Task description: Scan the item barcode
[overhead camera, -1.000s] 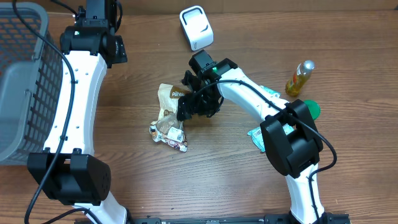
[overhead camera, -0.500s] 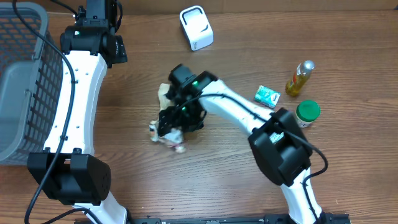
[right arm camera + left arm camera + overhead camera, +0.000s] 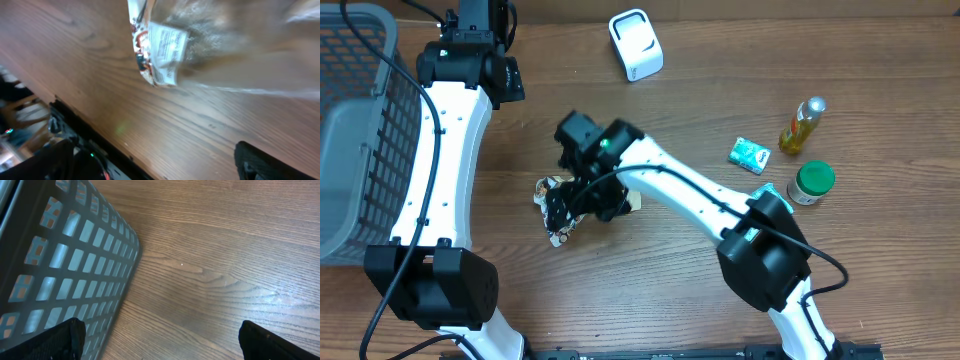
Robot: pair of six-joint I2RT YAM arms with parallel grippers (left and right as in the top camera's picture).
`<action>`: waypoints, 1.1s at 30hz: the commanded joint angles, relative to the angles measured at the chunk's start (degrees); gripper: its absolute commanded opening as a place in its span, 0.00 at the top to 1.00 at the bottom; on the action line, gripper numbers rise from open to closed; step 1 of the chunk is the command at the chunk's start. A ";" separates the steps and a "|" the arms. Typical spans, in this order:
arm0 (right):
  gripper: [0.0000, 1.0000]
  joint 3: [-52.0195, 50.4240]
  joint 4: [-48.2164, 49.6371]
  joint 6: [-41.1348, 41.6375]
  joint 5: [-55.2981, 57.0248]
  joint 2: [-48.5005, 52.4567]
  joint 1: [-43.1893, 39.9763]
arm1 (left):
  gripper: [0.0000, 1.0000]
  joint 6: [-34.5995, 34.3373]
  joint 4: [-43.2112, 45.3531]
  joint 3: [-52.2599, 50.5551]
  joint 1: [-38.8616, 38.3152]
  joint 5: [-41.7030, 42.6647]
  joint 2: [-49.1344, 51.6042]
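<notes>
Beneath the splayed right pincer (image 3: pixel 572 205), the crumpled snack packet (image 3: pixel 554 230).

From overhead, the crumpled clear plastic snack packet (image 3: pixel 556 230) is largely hidden beneath the right arm's wrist, and no barcode can be made out. In the right wrist view it is blurred and cut off by the top edge, and its white label (image 3: pixel 167 47) is unreadable. Only the dark tips of the right fingers (image 3: pixel 265 160) and left fingers (image 3: pixel 60 340) show, cropped at the frames' lower corners. The grey plastic lattice basket (image 3: pixel 360 120) runs off the left edge.
</notes>
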 commanded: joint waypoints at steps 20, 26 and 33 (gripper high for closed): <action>0.00 4.98 -0.02 0.46 13.31 -1.90 -12.48 | 0.00 0.48 0.07 0.90 -0.31 -0.74 -1.07; 0.00 4.96 1.11 0.55 13.31 -0.52 -12.33 | 0.01 0.48 0.07 0.92 -0.31 -0.74 -1.07; 0.00 4.96 1.22 0.39 13.22 5.60 -10.97 | 0.00 0.48 0.09 0.90 -0.31 -0.74 -1.07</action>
